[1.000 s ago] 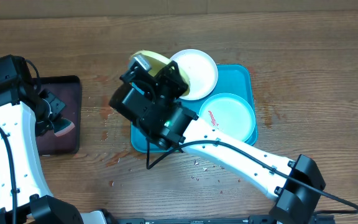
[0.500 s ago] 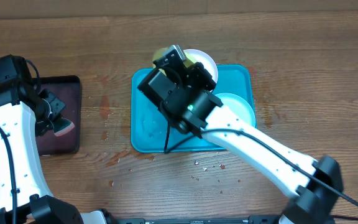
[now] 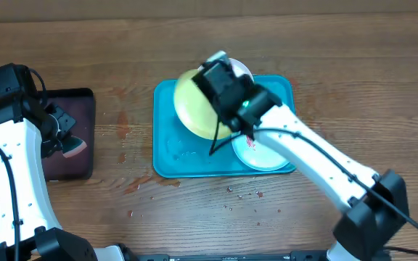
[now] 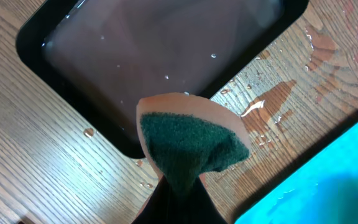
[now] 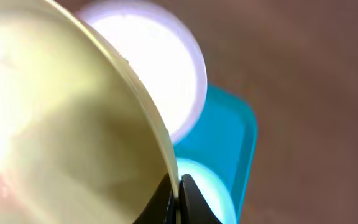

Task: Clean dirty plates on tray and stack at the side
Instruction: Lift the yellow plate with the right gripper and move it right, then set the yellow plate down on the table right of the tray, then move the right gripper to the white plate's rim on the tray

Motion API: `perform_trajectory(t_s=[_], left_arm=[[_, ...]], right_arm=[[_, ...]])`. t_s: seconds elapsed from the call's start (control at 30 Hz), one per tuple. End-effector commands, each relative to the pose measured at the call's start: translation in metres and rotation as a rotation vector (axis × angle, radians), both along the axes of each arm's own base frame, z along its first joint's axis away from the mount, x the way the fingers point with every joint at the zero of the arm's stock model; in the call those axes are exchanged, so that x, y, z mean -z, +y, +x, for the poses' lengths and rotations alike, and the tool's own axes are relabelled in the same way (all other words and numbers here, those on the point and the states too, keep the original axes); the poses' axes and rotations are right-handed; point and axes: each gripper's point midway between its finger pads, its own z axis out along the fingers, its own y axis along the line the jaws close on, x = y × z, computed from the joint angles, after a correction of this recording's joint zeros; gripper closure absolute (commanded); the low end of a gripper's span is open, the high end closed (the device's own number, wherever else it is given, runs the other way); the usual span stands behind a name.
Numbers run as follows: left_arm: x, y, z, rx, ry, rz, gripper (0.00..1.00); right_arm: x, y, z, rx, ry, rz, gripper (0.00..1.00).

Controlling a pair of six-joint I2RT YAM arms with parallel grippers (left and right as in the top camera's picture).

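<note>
My right claw (image 5: 176, 198) is pinched tight on the rim of the yellow-green plate (image 3: 197, 109). My two dark fingertips meet on its edge at the plate's 5 o'clock side in my wrist view. From overhead the plate covers the 11 o'clock part of the teal tray (image 3: 167, 156), and my wrist hides its 3 o'clock edge. I cannot tell whether the plate's far edge touches the tray floor.

The white plate (image 3: 243, 69) shows as a sliver past my wrist at the tray's 12 o'clock rim. In my right wrist view it lies partly over that edge. The mint plate (image 3: 265, 156) lies flat in the tray's 4 o'clock corner under my forearm, with a red smear near its 10 o'clock edge.

My left claw (image 4: 174, 198) is clamped on a sponge (image 4: 191, 146), which has a green scouring face and a peach backing and is folded between the fingers. It hangs over the 3 o'clock side of the black tray (image 3: 85, 94), which sits on the counter (image 3: 339, 72) well off at 9 o'clock from the teal tray. The black tray holds a shallow film of liquid. Water drops (image 4: 263, 106) lie on the wood between the two trays, and more (image 3: 231, 192) are scattered at 6 o'clock of the teal tray.
</note>
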Motion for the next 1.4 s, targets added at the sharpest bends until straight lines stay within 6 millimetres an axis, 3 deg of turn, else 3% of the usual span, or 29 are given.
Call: perform_trajectory(t_s=[0.0, 0.13, 0.17, 0.23, 0.33, 0.43, 0.53, 0.67, 0.77, 0.9, 1.0, 1.1, 1.2, 1.37], left_arm=[[0.001, 0.001, -0.001, 0.005, 0.004, 0.004, 0.96], [0.001, 0.001, -0.001, 0.005, 0.003, 0.004, 0.96], [0.001, 0.001, -0.001, 0.005, 0.004, 0.004, 0.96], [0.002, 0.001, -0.001, 0.005, 0.004, 0.004, 0.96], [0.002, 0.002, 0.000, 0.004, 0.002, 0.004, 0.96], [0.002, 0.002, 0.000, 0.004, 0.003, 0.004, 0.96], [0.002, 0.001, 0.000, 0.005, 0.004, 0.003, 0.96], [0.002, 0.002, 0.001, 0.004, 0.000, 0.004, 0.96], [0.002, 0.002, 0.001, 0.005, 0.003, 0.003, 0.96], [0.003, 0.002, 0.001, 0.005, 0.004, 0.002, 0.96], [0.003, 0.002, 0.001, 0.005, 0.004, 0.003, 0.96], [0.003, 0.002, 0.002, 0.005, 0.000, 0.002, 0.96], [0.003, 0.001, 0.002, 0.006, -0.001, 0.001, 0.96], [0.003, 0.001, 0.002, 0.007, -0.002, -0.003, 0.96]], right_arm=[[-0.007, -0.035, 0.015, 0.185, 0.081, 0.274, 0.96], [-0.024, -0.082, 0.033, 0.242, 0.153, 0.526, 0.96], [-0.025, -0.100, 0.038, 0.269, 0.173, 0.585, 0.96], [-0.018, -0.154, 0.043, 0.376, 0.235, 0.709, 0.96], [0.005, -0.223, 0.035, 0.561, 0.289, 0.743, 0.96], [0.033, -0.275, 0.024, 0.712, 0.321, 0.755, 0.96], [0.068, -0.314, 0.016, 0.822, 0.339, 0.771, 0.96], [0.107, -0.342, 0.010, 0.898, 0.325, 0.790, 0.96], [0.126, -0.353, 0.007, 0.940, 0.315, 0.804, 0.96], [0.127, -0.357, 0.009, 0.942, 0.297, 0.807, 0.96], [0.127, -0.352, 0.008, 0.935, 0.311, 0.814, 0.72], [0.121, -0.327, 0.016, 0.850, 0.341, 0.913, 0.64], [0.116, -0.307, 0.022, 0.788, 0.359, 0.956, 0.65], [0.102, -0.248, 0.043, 0.586, 0.371, 1.019, 0.65]])
